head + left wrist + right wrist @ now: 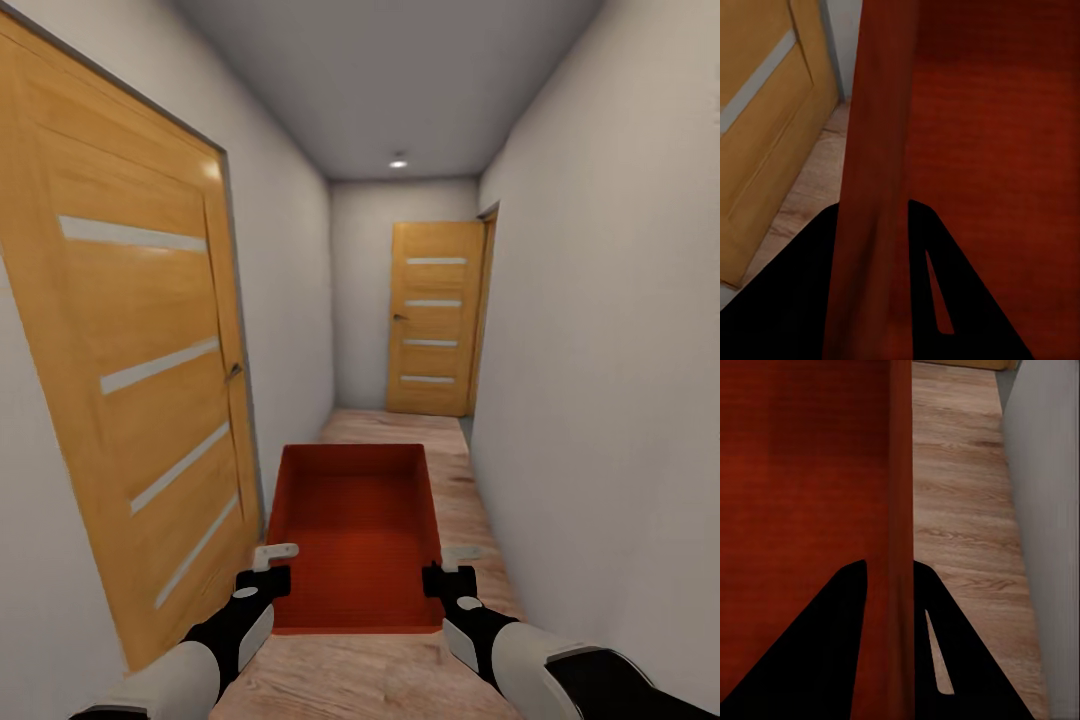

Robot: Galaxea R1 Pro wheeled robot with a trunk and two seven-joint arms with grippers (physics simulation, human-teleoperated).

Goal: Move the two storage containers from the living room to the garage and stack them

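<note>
Carrying one red-orange storage container (pixel 355 530) down a narrow hallway, open side up, held out ahead at the level of both arms. Left gripper (pixel 262 578) clamped onto the container's left wall near the close corner; in the left wrist view, black fingers (pixel 802 292) straddling that wall (pixel 874 187), one outside and one inside, pressed against it. Right gripper (pixel 446 578) likewise closed over the right wall near the close corner; in the right wrist view, dark fingers (pixel 810 652) on either side of the thin red wall (pixel 900 510), touching it. Container empty, ribbed red bottom (pixel 350 560) showing, long axis pointing away down the corridor, sitting level between the two wrists and clear of the floor.

Underneath and ahead, light wood-plank floor (pixel 420 680). To the left, very near the container's side, an orange-brown door (pixel 130 380) with four pale horizontal strips and a small handle. At the far end on the right, a second matching door (pixel 432 330). Pale grey walls (pixel 600 380) on both sides, grey ceiling with one round light (pixel 398 161) above the far end.
</note>
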